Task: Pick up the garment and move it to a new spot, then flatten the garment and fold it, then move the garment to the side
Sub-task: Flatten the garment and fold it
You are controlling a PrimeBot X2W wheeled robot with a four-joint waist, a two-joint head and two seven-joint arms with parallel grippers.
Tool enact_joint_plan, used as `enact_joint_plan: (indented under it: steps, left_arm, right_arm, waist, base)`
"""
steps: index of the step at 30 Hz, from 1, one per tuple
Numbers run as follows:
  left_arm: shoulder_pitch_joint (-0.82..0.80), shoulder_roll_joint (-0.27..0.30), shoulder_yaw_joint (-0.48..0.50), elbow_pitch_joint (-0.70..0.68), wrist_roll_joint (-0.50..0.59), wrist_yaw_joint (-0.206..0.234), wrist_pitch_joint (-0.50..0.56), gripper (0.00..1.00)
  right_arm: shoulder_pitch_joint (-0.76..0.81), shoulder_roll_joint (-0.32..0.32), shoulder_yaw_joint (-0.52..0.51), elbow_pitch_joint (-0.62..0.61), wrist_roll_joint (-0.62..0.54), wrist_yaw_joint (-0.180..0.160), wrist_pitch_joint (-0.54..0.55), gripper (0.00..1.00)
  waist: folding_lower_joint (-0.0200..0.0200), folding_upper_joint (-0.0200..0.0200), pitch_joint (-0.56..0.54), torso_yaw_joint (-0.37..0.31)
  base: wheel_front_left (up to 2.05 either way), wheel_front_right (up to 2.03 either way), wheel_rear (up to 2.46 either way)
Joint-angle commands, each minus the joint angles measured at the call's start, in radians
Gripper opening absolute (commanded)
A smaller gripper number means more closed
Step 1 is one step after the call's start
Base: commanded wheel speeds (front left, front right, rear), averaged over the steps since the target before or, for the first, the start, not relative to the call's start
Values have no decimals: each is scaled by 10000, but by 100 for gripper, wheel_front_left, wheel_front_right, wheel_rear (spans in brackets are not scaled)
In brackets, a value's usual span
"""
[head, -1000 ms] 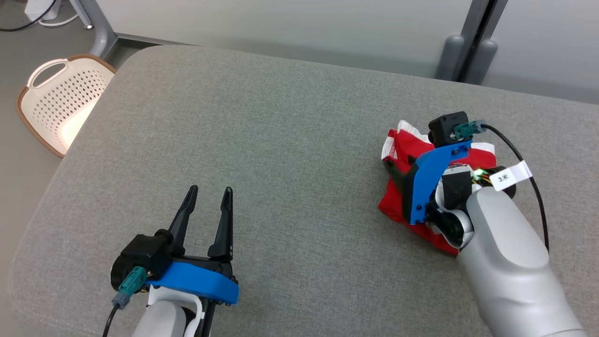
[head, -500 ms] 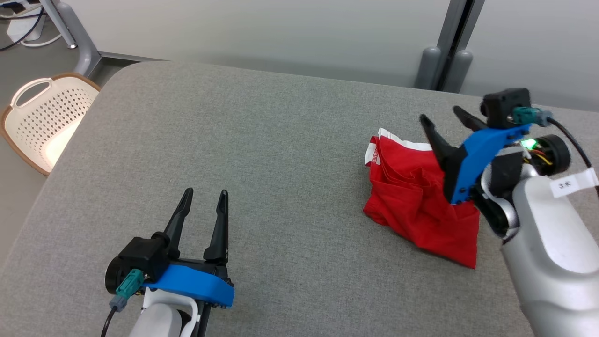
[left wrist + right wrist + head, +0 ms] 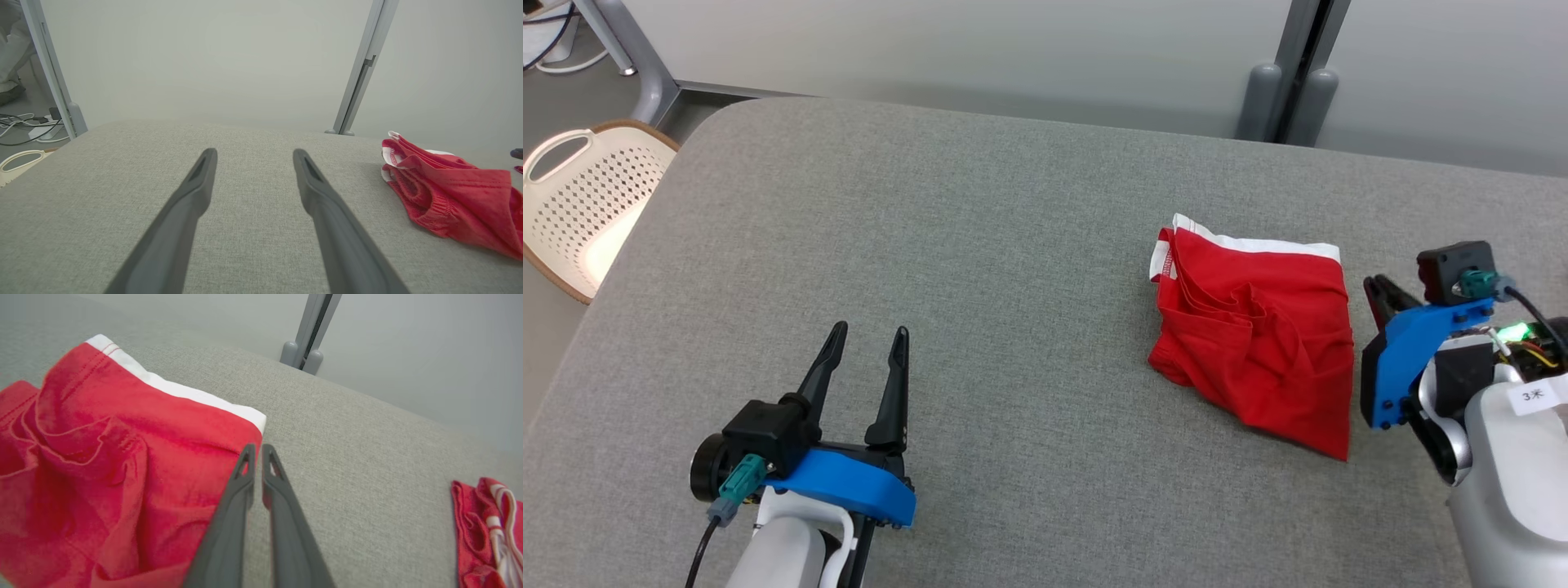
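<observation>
The right gripper (image 3: 257,451) has released the garment (image 3: 1258,343), pulled off it and nearly closed, empty; the cloth lies flatter, just left of its fingertips

Red garment (image 3: 1258,343): white band along far edge, rumpled, roughly folded, lying flat, right of centre.

Left tool (image 3: 869,328) — dark fingers (image 3: 892,384); blue bracket (image 3: 849,490); teal plug (image 3: 742,480); pale forearm (image 3: 776,559)

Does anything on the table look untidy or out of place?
Yes. The red garment lies rumpled, with bunched folds on its left half and uneven edges; it is not flat.
</observation>
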Motion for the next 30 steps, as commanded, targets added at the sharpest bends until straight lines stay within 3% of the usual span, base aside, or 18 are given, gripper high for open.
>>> enact_joint_plan:
  steps: [1, 13, 24, 27, 30]
  left_arm:
    - [-188, 87, -34, 48, 49, -16, -41, 100]
    - [-125, 171, -192, 184, -78, -16, -41, 100]
    - [210, 190, 58, 81, -124, 37, -43, 100]
    - [251, 189, 150, 43, -146, 59, -41, 100]
    - [267, 175, 190, 6, -130, 64, -41, 100]
  right_arm:
    - [181, 113, 121, 196, -129, 2, 40, 0]
    - [515, 650, 2100, 748, 391, 2, 379, 0]
    - [1689, 926, 5890, -1832, 2825, 2, 1171, 0]
    - [1676, 705, 6100, -2545, 3207, 2, 1170, 0]
    - [1516, 466, 5526, -2871, 3184, 2, 1111, 0]
  waist:
    - [-1, 0, 12, 1]
    - [-1, 0, -193, 33]
    - [-1, 0, -416, -301]
    - [-1, 0, -467, -463]
    - [-1, 0, -495, -569]
  base:
    - [0, 0, 0]
    - [0, 0, 0]
    - [0, 0, 0]
    - [0, 0, 0]
    - [0, 0, 0]
